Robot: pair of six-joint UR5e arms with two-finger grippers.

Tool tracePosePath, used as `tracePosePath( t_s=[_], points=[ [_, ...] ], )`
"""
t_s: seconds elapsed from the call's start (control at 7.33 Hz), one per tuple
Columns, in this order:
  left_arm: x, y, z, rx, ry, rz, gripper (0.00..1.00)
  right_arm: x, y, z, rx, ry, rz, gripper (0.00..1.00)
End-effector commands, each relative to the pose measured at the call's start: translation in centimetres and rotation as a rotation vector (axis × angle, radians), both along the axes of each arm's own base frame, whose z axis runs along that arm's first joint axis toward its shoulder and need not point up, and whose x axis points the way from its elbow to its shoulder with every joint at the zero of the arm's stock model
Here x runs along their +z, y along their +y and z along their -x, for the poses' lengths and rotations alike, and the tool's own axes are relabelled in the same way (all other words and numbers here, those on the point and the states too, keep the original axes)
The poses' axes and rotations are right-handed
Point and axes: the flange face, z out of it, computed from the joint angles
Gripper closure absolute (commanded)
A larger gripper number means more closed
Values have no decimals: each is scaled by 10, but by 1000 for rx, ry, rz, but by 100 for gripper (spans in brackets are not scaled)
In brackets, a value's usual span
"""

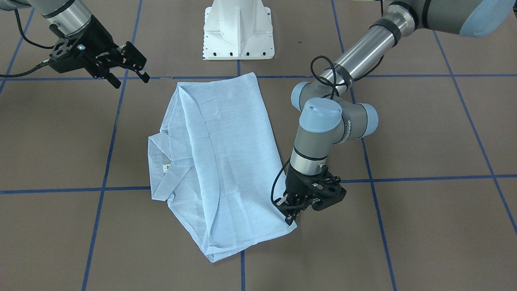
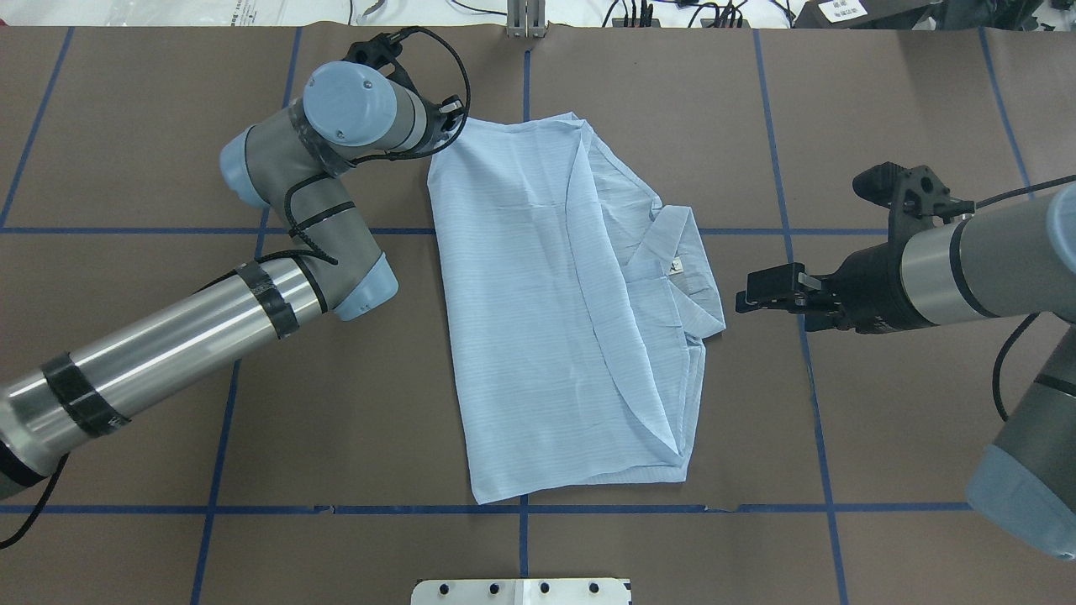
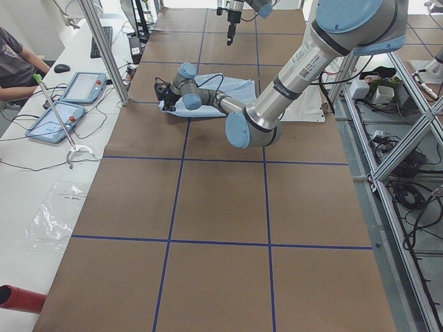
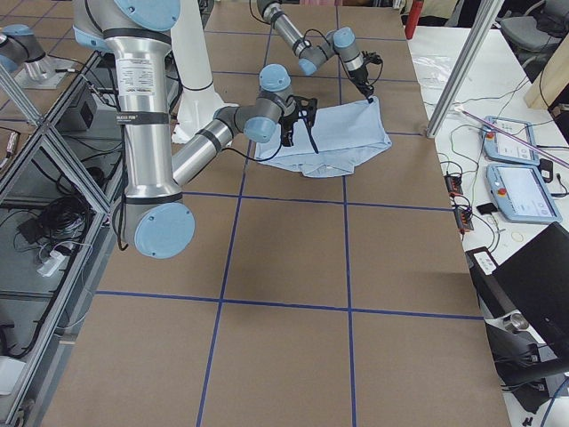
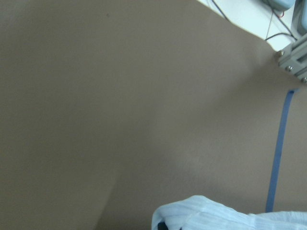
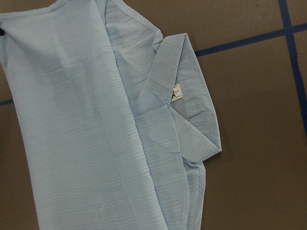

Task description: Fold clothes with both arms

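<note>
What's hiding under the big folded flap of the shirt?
Poking out from under the flap are the collar with its small white label, and more layers of the shirt. Whatever lies further in is covered by the flap, so I cannot tell.

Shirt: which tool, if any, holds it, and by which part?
The left tool appears to pinch the shirt by its far left corner; the right tool is open, holding nothing.

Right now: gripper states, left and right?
Left gripper: closed on the shirt corner.
Right gripper: open, empty, clear of the shirt.
</note>
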Motion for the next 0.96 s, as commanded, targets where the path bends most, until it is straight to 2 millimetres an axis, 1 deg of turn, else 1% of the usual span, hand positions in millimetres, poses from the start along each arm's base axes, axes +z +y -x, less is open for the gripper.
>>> tracePosePath(
  t_s=[0.0, 0.14, 0.27, 0.41, 0.55, 0.68, 0.82],
  points=[
    [-2, -23, -7, -77, 51, -90, 100, 0, -3, 2, 4, 1, 1, 0],
    [4, -26, -7, -102, 55, -110, 100, 1, -3, 3, 7, 4, 0, 0],
    [5, -27, -7, -103, 52, -110, 100, -1, -7, 7, 7, 2, -2, 0],
    [6, -27, -7, -89, 31, -132, 26, 0, -9, 9, 7, 4, 0, 0],
    [7, -27, -6, -56, -23, -188, 0, 2, -10, 11, 7, 8, 1, 0],
    [6, -29, -2, -51, -25, -195, 0, 7, -13, 16, 4, 19, 10, 0],
    [2, -35, 8, -54, -32, -207, 0, 10, -14, 24, 18, 37, 2, 0]
  ],
)
